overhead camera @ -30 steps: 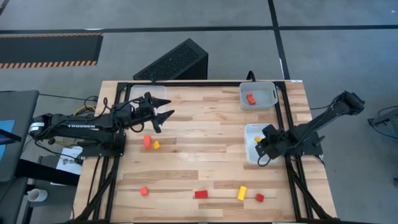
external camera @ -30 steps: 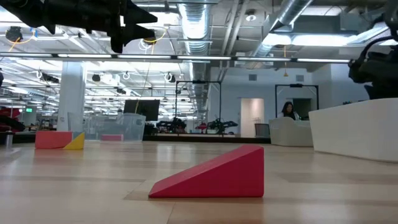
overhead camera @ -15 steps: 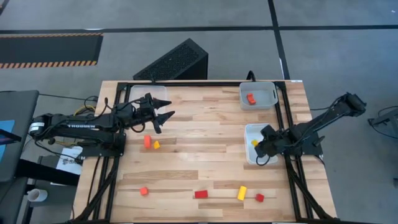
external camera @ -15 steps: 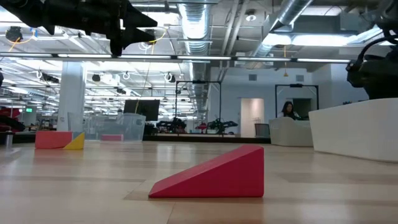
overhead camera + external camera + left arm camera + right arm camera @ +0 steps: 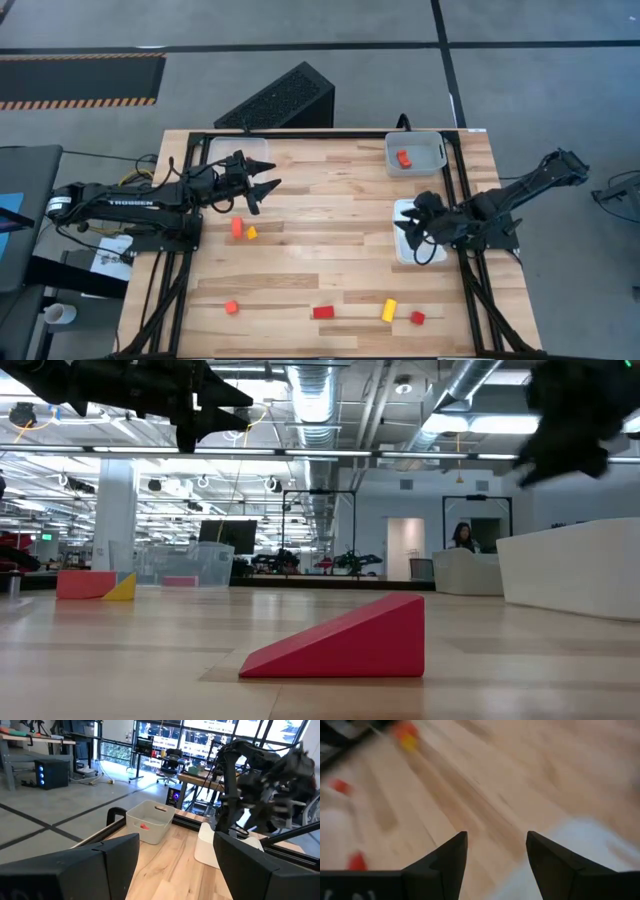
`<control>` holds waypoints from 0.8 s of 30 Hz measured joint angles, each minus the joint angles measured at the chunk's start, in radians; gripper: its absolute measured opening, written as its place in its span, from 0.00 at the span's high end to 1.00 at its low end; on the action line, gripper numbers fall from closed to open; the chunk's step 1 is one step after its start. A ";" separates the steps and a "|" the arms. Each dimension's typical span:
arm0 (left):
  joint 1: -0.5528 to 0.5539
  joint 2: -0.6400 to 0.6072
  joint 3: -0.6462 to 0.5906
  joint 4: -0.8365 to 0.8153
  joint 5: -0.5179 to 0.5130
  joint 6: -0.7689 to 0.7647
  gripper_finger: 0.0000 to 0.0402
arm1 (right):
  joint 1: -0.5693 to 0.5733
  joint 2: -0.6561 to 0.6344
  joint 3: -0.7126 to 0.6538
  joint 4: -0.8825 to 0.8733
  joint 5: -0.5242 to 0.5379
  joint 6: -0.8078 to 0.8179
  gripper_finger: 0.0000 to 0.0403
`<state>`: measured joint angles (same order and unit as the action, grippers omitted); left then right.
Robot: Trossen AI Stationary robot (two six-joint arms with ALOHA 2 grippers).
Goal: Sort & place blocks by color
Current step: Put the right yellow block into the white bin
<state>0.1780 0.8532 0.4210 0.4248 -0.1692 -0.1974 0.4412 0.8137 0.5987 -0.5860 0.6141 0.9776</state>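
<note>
Jaws of the right gripper (image 5: 408,226) stood open and empty, having risen above the white tray (image 5: 404,254) at the desk's right edge since half a second before; I judged a yellow drop complete and the next pick beginning. Left gripper (image 5: 262,187), jaws open, hung unmoved near the far-left corner. The high view showed the loose blocks (image 5: 242,229) left of centre and others (image 5: 389,310) along the near edge; the low view showed mainly a red wedge (image 5: 345,640).

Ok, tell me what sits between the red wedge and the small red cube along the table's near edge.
A yellow block lies between the red wedge and the small red cube, touching neither; the high view shows it.
</note>
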 joint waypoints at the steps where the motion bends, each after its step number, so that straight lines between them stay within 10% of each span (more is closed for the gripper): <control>1: 0.000 0.000 0.000 0.000 0.000 0.000 0.40 | 0.000 0.004 0.000 0.067 0.011 -0.064 0.45; 19: 0.000 0.000 0.000 0.008 0.067 0.058 0.40 | 0.069 0.474 0.001 1.136 0.095 -0.701 0.45; 24: -0.003 0.000 0.000 0.038 0.174 0.069 0.40 | 0.061 0.630 0.000 1.205 0.091 -0.699 0.45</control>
<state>0.1753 0.8532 0.4208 0.4632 0.0052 -0.1284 0.5021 1.4433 0.5991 0.6193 0.7050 0.2790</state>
